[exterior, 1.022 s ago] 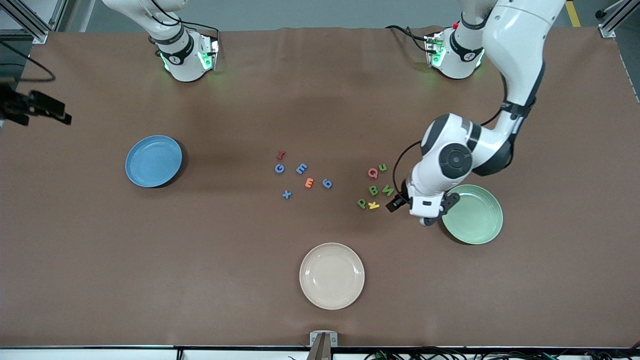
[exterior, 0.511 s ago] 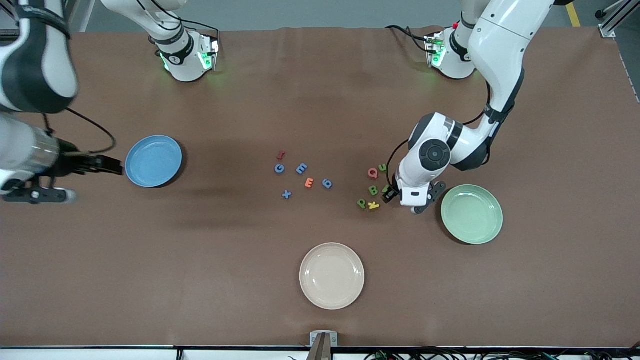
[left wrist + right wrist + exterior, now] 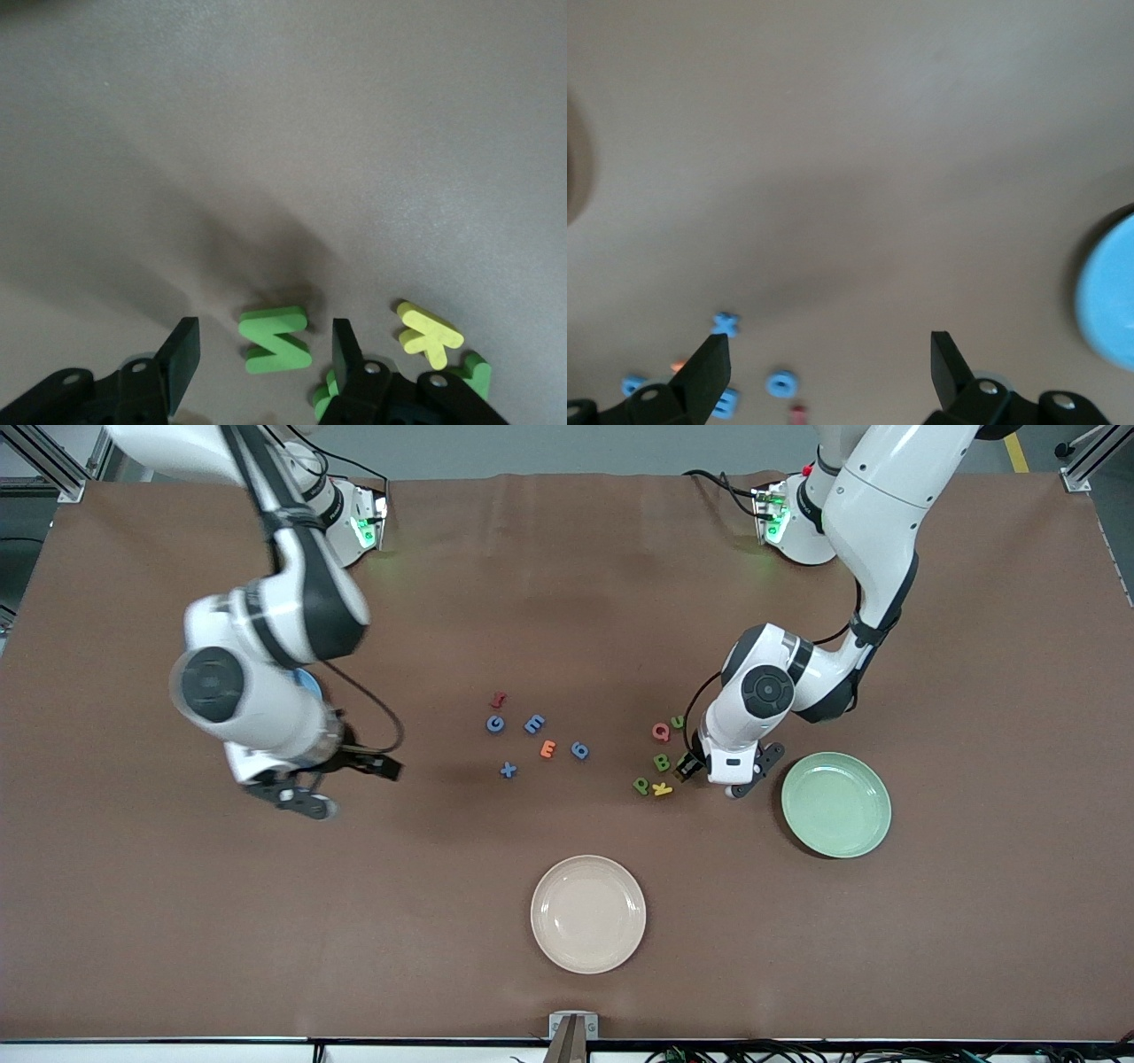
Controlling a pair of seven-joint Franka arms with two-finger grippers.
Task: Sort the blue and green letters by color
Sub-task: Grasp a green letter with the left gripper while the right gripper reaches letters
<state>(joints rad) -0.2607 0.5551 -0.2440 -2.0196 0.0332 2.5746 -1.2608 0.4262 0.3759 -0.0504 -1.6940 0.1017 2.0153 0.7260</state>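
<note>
- Straddling the green N (image 3: 275, 339), our left gripper (image 3: 264, 354) sits low over the table with its fingers spread, one on each side of the letter and not touching it.
- Just beside that gripper we see the yellow K (image 3: 661, 788), the green P (image 3: 640, 786) and the green B (image 3: 661, 762); the green u (image 3: 678, 722) and a pink Q (image 3: 661, 732) lie a little farther from the front camera.
- The green plate (image 3: 836, 804) rests near this cluster, toward the left arm's end of the table.
- Our right gripper (image 3: 385, 767) hangs over bare table between the blue plate (image 3: 308, 684) and the blue letters, its fingers spread wide and holding nothing.
- The blue plate is mostly hidden under our right arm.
- The blue G (image 3: 495, 724), blue m (image 3: 534, 724), blue 6 (image 3: 579, 750) and blue X (image 3: 508, 770) lie mid-table, with an orange E (image 3: 548, 748) among them and a red letter (image 3: 498, 700) just beside the G.
- A cream plate (image 3: 588, 913) sits nearest the front camera.
</note>
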